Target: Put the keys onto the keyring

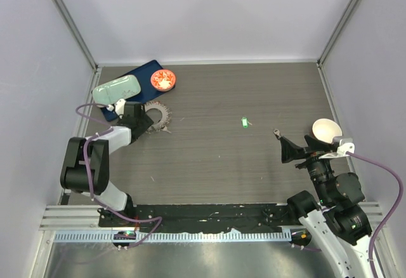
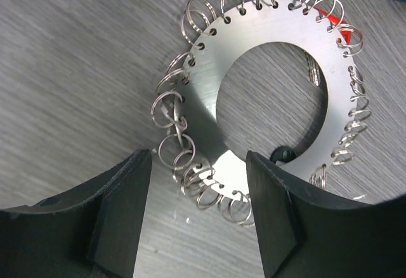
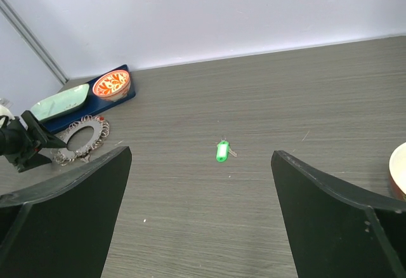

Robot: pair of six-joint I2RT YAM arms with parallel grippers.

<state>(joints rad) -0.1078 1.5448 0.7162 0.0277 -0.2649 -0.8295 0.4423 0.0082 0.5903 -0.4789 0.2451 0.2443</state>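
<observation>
The keyring [image 2: 273, 37] is a flat grey metal ring fringed with small split rings; it lies on the table at the back left [image 1: 158, 114] and also shows in the right wrist view [image 3: 79, 139]. A red tag [image 2: 330, 19] sits among the split rings on its far edge. My left gripper [image 2: 198, 183] is open, its jaws straddling the ring's near edge, low over it [image 1: 149, 125]. The green-tagged key [image 1: 244, 122] lies alone mid-table. My right gripper [image 3: 200, 164] is open and empty, raised at the right [image 1: 298, 143], with the green key [image 3: 221, 150] ahead of it.
A blue tray [image 1: 141, 72] at the back left holds a red bowl [image 1: 163, 79] and a mint-green case [image 1: 116, 89], just behind the keyring. A white bowl [image 1: 325, 129] stands by the right arm. White walls enclose the table.
</observation>
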